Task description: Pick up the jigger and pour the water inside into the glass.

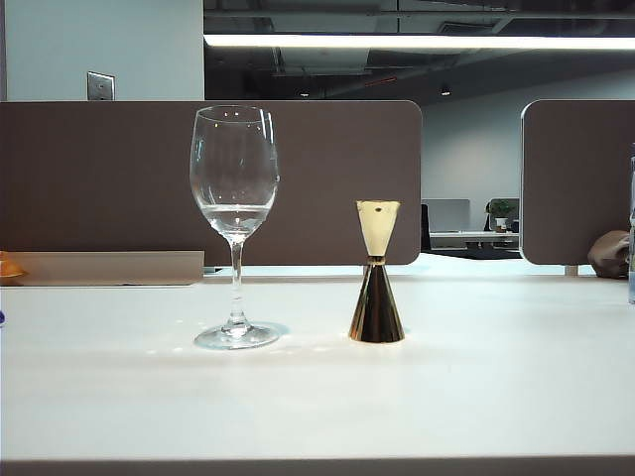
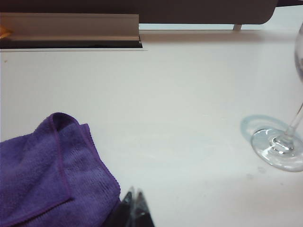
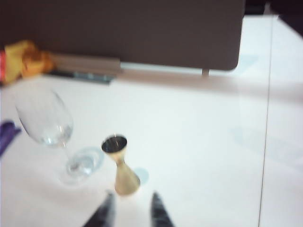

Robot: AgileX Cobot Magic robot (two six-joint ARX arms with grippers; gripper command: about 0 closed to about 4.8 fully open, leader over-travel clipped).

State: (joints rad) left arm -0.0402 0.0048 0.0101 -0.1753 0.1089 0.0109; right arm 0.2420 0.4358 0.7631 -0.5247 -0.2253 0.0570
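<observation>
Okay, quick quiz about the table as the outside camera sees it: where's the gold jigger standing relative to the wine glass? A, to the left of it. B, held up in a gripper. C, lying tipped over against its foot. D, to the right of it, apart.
D: the jigger stands upright on the table, right of the glass, with a clear gap between.

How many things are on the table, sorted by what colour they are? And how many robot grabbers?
Clear: 1, the glass
Gold: 1, the jigger
Purple: 1, the cloth
Yellow-orange: 1, the thing at the back left
Grabbers: 2, the left gripper by the cloth, the right gripper open near the jigger
Total: at least 6
</observation>
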